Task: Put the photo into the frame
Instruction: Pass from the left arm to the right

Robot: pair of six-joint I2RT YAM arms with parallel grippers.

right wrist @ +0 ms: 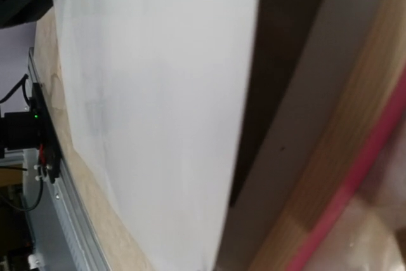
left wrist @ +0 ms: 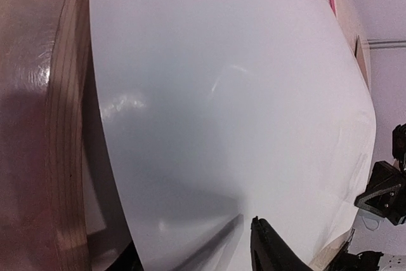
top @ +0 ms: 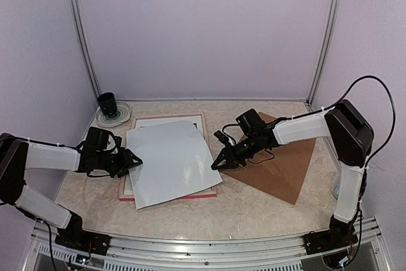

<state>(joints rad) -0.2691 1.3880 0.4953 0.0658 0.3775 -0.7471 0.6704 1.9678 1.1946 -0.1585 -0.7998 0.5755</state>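
The photo (top: 170, 160) lies skewed across the frame, with only its blank white side showing. The frame (top: 168, 118) lies flat with its pale wood back up, and a pink-red edge shows along its near side. My left gripper (top: 134, 162) is at the photo's left edge. In the left wrist view one black finger (left wrist: 273, 252) rests on top of the sheet (left wrist: 228, 93) and the other shows at the sheet's left edge, at the bottom of the view. My right gripper (top: 216, 165) is at the photo's right edge. The right wrist view shows that edge (right wrist: 152, 93) raised above the frame's wood (right wrist: 355, 150), but no fingers.
A brown backing board (top: 279, 166) lies flat under and to the right of my right arm. A black cup (top: 108, 103) stands on a round plate at the back left. Enclosure walls close off the back and sides.
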